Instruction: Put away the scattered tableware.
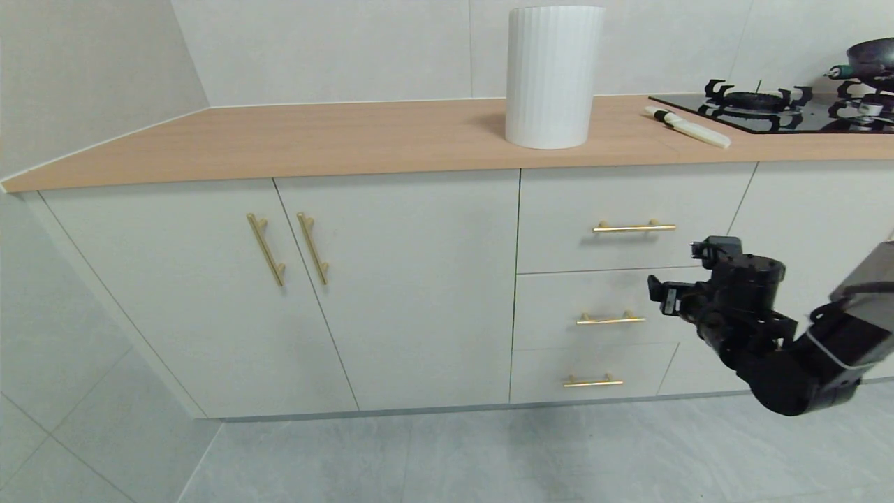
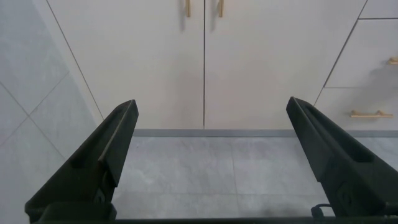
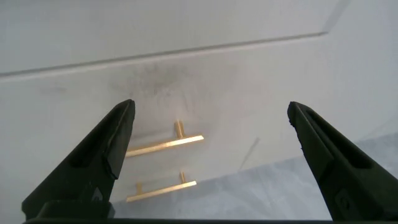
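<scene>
A cream-coloured knife [image 1: 688,126] with a dark band lies on the wooden countertop [image 1: 314,140], to the right of a tall white ribbed container [image 1: 553,75]. My right gripper [image 1: 679,279] [image 3: 211,124] hangs open and holds nothing. It is in front of the stack of drawers, level with the middle drawer and just right of its gold handle [image 1: 610,319] [image 3: 165,143]. My left gripper [image 2: 211,124] is open and holds nothing, low down and facing the foot of the double cabinet doors [image 2: 204,62].
The top drawer handle [image 1: 634,226] and bottom drawer handle [image 1: 592,381] flank the middle one. Two gold door handles [image 1: 286,248] sit on the left cabinet. A black gas hob [image 1: 782,108] with a dark pan [image 1: 869,56] fills the counter's right end. Grey floor tiles [image 1: 489,461] lie below.
</scene>
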`<state>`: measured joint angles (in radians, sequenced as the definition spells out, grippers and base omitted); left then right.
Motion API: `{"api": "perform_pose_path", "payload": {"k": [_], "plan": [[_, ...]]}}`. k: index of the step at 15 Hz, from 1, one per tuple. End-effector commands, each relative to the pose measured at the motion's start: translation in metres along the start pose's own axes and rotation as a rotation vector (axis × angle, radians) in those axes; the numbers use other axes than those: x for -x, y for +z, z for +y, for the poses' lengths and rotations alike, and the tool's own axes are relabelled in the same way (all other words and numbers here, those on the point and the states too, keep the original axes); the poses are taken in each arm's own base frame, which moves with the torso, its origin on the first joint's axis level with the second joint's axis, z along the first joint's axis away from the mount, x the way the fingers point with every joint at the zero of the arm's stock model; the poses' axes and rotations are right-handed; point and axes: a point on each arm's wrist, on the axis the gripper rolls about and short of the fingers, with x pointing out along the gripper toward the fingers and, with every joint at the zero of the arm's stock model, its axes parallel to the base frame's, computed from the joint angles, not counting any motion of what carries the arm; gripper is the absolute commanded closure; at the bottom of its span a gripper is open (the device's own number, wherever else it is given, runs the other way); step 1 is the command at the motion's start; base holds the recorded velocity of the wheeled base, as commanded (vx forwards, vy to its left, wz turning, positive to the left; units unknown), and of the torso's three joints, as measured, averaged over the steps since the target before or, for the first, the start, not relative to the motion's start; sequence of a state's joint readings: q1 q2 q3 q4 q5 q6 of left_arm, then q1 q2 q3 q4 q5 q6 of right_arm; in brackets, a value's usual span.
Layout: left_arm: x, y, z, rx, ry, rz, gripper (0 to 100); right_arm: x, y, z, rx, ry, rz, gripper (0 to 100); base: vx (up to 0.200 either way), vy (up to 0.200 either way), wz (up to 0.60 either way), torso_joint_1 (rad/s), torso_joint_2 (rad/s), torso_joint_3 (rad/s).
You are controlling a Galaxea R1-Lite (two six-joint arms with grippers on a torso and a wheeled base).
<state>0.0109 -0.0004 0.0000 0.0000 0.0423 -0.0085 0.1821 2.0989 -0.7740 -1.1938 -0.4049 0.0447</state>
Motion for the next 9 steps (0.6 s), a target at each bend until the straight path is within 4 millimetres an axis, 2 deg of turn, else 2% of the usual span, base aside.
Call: {"api": "perform_pose_path", "payload": {"k": [1, 6, 9], "plan": [[0.0, 0.0, 0.0, 0.001, 0.001, 0.0, 0, 0.088, 0.053, -0.034, -0.051, -0.025, -0.153, 0, 0.0, 0.0, 0.0, 0.0, 0.0, 0.0], [0.0, 0.0, 0.0, 0.001, 0.001, 0.0, 0, 0.214, 0.073, -0.092, 0.022, -0.097, -0.346, 0, 0.0, 0.0, 0.0, 0.0, 0.0, 0.0], [0.0, 0.0, 0.0, 0.001, 0.001, 0.0, 0, 0.269, 0.071, -0.123, 0.044, -0.201, -0.415, 0, 0.0, 0.0, 0.0, 0.0, 0.0, 0.0]]}}
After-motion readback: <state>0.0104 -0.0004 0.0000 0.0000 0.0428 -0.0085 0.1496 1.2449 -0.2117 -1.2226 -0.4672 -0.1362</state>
